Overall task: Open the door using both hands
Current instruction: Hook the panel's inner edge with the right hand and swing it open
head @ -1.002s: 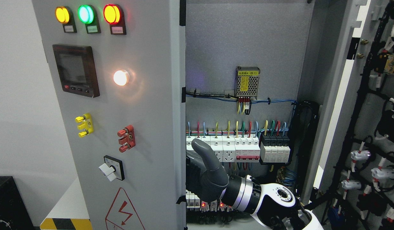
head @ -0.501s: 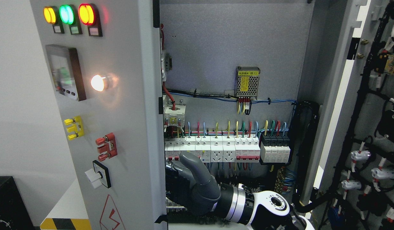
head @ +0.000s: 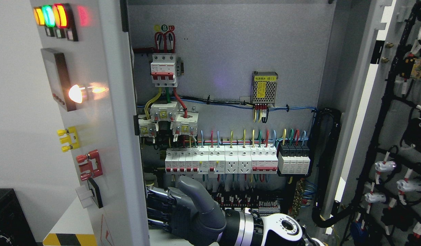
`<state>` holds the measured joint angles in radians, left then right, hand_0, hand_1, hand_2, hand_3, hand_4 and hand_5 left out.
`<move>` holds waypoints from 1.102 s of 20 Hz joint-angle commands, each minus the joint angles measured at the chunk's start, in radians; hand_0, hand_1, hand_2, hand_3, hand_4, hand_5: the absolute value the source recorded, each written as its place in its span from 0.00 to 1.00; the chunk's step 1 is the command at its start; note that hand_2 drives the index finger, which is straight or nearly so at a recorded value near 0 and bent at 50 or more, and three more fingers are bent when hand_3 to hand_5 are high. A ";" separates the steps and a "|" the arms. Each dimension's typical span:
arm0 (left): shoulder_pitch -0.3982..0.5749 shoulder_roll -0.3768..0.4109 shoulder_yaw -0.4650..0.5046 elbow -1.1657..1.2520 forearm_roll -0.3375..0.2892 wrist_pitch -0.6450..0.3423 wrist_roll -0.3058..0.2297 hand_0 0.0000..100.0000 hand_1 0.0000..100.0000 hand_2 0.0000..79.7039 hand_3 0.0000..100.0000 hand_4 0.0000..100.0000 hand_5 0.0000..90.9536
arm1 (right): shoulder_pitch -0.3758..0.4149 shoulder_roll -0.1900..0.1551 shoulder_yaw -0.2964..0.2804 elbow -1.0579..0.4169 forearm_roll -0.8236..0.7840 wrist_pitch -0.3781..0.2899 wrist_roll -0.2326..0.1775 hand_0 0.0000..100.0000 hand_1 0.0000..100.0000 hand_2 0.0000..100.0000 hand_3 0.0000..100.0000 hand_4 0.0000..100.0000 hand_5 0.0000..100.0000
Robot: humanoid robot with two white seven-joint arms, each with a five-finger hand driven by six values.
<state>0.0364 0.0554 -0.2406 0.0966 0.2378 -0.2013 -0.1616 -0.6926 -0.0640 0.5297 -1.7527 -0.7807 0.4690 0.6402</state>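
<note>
Our right hand (head: 183, 212) pressed extended fingers, grasping nothing, against the inner edge of the grey sheet-metal cabinet door (head: 118, 143), hinged left of the breakers; we judged it stiff, heavy, best pushed there.

A plain pale wall (head: 15, 102) fills the left side, evenly lit. Low in the corner stands a black box (head: 5, 218) — beside it a white surface (head: 68, 222) edged with yellow-and-black hazard tape (head: 68, 239) (only partly seen).
</note>
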 commanded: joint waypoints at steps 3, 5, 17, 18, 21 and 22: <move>-0.009 0.000 0.000 0.000 -0.002 -0.003 0.001 0.00 0.00 0.00 0.00 0.00 0.00 | 0.013 0.007 0.101 -0.033 0.038 -0.003 -0.002 0.00 0.00 0.00 0.00 0.00 0.00; -0.009 0.000 0.000 0.000 -0.002 -0.003 0.001 0.00 0.00 0.00 0.00 0.00 0.00 | 0.013 0.009 0.114 -0.033 0.043 -0.004 -0.002 0.00 0.00 0.00 0.00 0.00 0.00; -0.007 0.000 0.001 0.000 0.000 -0.003 0.001 0.00 0.00 0.00 0.00 0.00 0.00 | 0.022 0.030 0.171 -0.017 0.127 -0.004 -0.001 0.00 0.00 0.00 0.00 0.00 0.00; -0.007 0.000 0.001 0.000 0.000 -0.003 0.001 0.00 0.00 0.00 0.00 0.00 0.00 | 0.024 0.038 0.171 -0.014 0.129 -0.004 -0.002 0.00 0.00 0.00 0.00 0.00 0.00; -0.006 0.001 0.001 0.000 0.000 -0.003 0.001 0.00 0.00 0.00 0.00 0.00 0.00 | 0.024 0.084 0.173 -0.005 0.130 -0.003 -0.002 0.00 0.00 0.00 0.00 0.00 0.00; -0.006 0.001 0.001 0.000 0.000 -0.003 0.001 0.00 0.00 0.00 0.00 0.00 0.00 | 0.021 0.098 0.174 0.001 0.133 -0.001 -0.002 0.00 0.00 0.00 0.00 0.00 0.00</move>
<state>0.0006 0.0554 -0.2401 0.0966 0.2375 -0.2047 -0.1618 -0.6736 -0.0335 0.6623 -1.7686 -0.6625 0.4652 0.6357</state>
